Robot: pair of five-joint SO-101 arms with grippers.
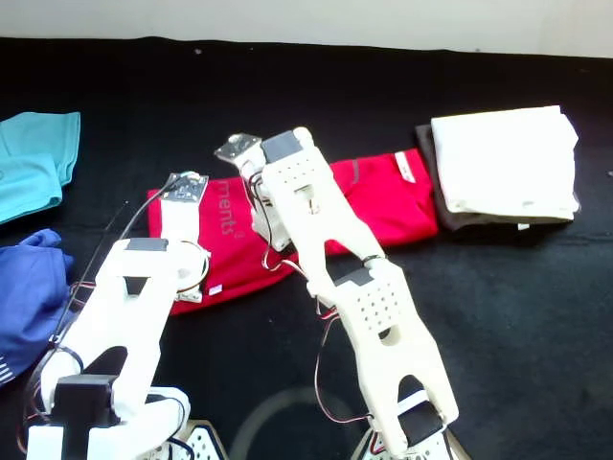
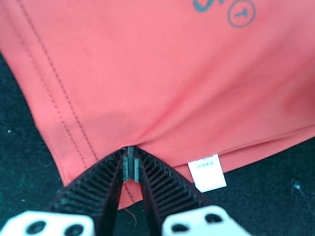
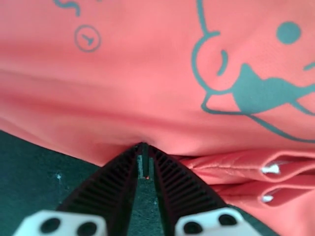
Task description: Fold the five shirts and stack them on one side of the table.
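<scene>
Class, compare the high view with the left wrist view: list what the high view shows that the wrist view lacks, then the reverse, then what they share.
High view adds: a white shirt folded on top of a dark shirt at the table's far right, and a teal shirt and a blue shirt at its left edge.
Left wrist view adds: the left gripper shut on the hem, the double stitching and a circled print mark.
Shared: the red shirt lying on the black table, with its small white label.
</scene>
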